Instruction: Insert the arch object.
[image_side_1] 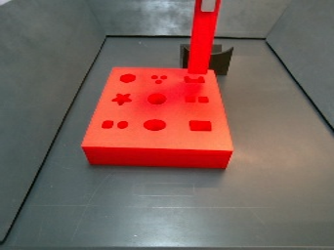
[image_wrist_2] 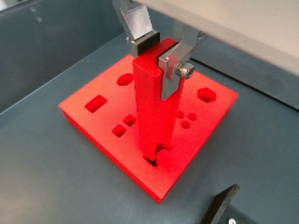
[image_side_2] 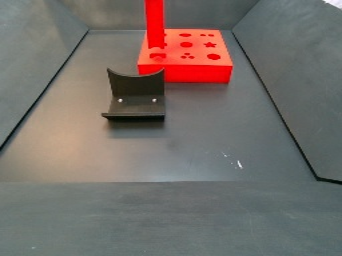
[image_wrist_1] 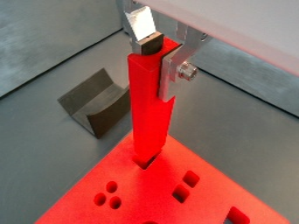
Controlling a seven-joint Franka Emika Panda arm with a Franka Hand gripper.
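The arch object [image_wrist_1: 149,105] is a long, bright red bar held upright. Its lower end hangs just above a cut-out near a corner of the flat red board [image_wrist_1: 128,188]. My gripper [image_wrist_1: 160,57] is shut on the bar's top end, with a dark pad on one side and a silver plate on the other. Both wrist views show this; in a wrist view the gripper [image_wrist_2: 158,54] holds the bar [image_wrist_2: 149,109] over the board [image_wrist_2: 100,114]. Both side views show the bar [image_side_1: 202,34] [image_side_2: 154,25] upright just above the board [image_side_1: 156,146] [image_side_2: 201,68]; the gripper is above their upper edge, but for a silver fingertip in one.
A dark grey block with a curved notch [image_side_2: 134,95] lies on the floor beside the board, also seen in a wrist view [image_wrist_1: 96,101] and behind the bar in a side view [image_side_1: 224,59]. Sloped grey walls surround the floor. The board has several other shaped holes.
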